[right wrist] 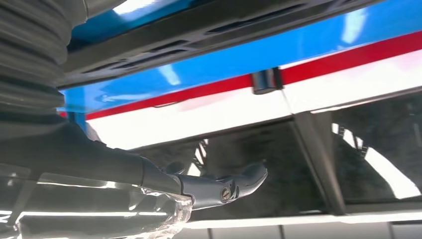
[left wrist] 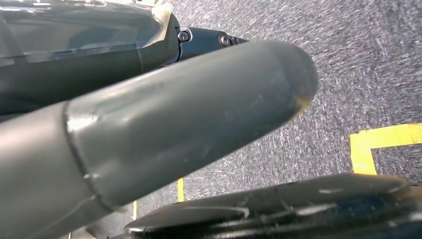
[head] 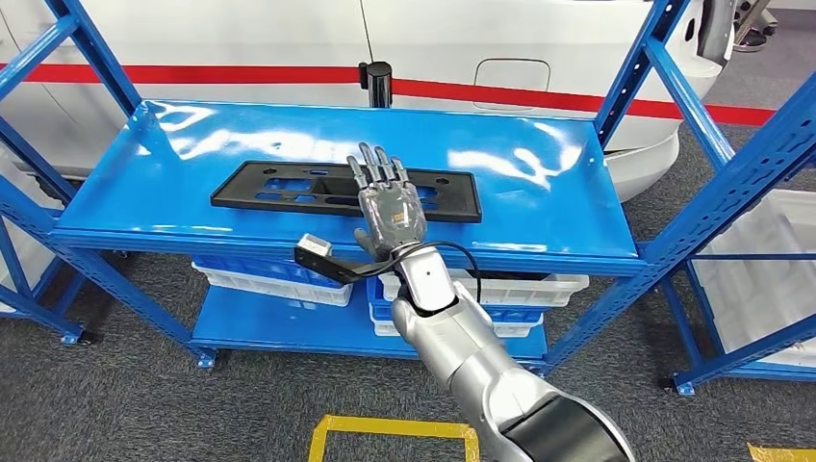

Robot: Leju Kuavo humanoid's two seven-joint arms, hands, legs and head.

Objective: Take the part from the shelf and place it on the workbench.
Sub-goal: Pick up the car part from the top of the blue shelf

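Observation:
The part (head: 289, 188) is a long flat black plastic panel with cut-outs, lying across the middle of the blue shelf top (head: 539, 207). My right hand (head: 387, 205) hovers over the panel's right half, fingers straight and spread, back of the hand up, holding nothing. In the right wrist view the panel (right wrist: 209, 30) runs as a dark strip along the blue shelf, and my right hand's fingers (right wrist: 224, 186) stretch out open. The left wrist view looks down at grey carpet, with my left hand's thick thumb (left wrist: 189, 119) close to the lens and nothing held.
Blue uprights (head: 674, 91) frame the shelf at both sides. White and blue bins (head: 279, 279) sit on the lower level. A white car stands behind a red barrier belt. Yellow floor tape (head: 395, 428) marks the grey carpet in front.

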